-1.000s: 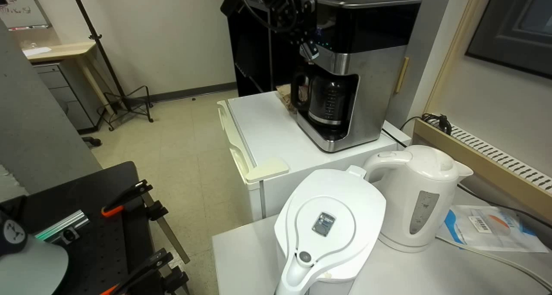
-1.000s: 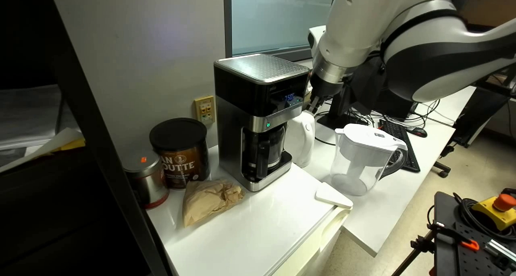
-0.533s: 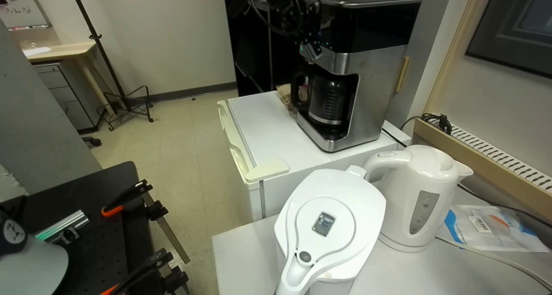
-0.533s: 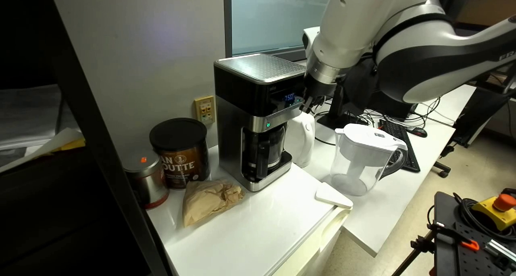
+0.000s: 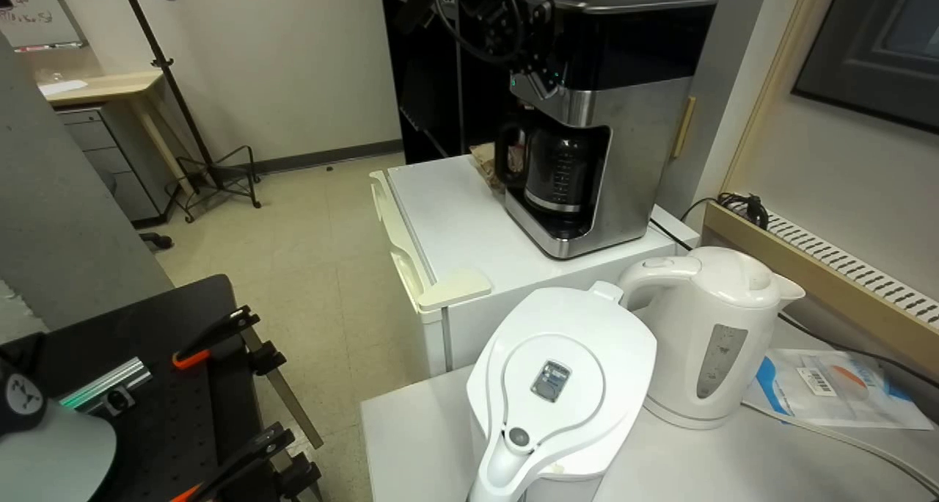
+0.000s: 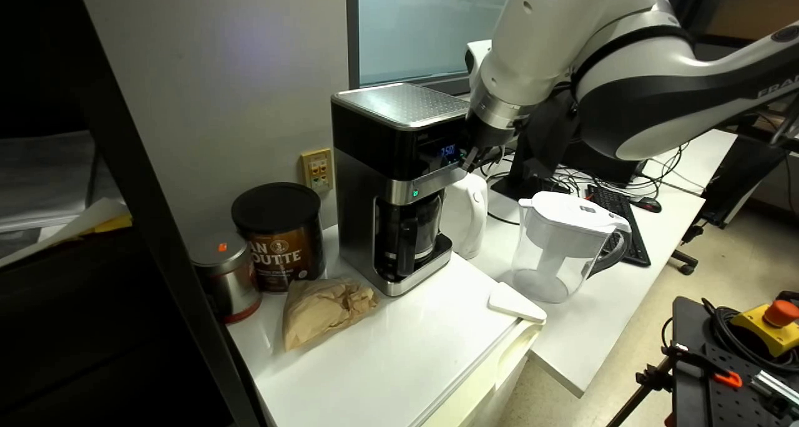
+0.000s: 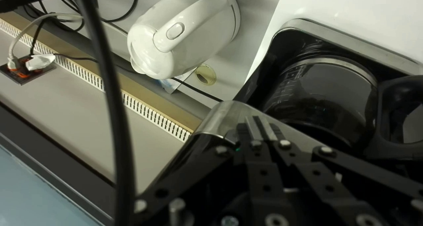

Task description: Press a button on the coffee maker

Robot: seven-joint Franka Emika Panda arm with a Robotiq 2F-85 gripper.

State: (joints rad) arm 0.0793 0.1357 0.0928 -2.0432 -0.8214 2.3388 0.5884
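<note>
On the near side, the white pitcher (image 5: 579, 406) was placed upright on the table (image 5: 411, 421), and just beside it the kettle (image 5: 678, 348) was placed. Beyond them, the coffee maker (image 5: 634, 131) was set upright on a white cabinet (image 5: 455, 216), with its dark carafe (image 5: 561, 172) in the base. The end effector (image 7: 260, 128) was held at the front of the coffee maker, near the lit display (image 6: 448, 150) and the silver panel (image 6: 431, 183); whether these were touched could not be told. In the wrist view, the fingers (image 7: 253, 128) were seen narrow, almost one against the other. Behind the carafe, a brown bag (image 5: 484, 167) was partly hidden. Farther away, a wooden desk (image 5: 121, 85) was seen near the wall (image 5: 279, 62).
</note>
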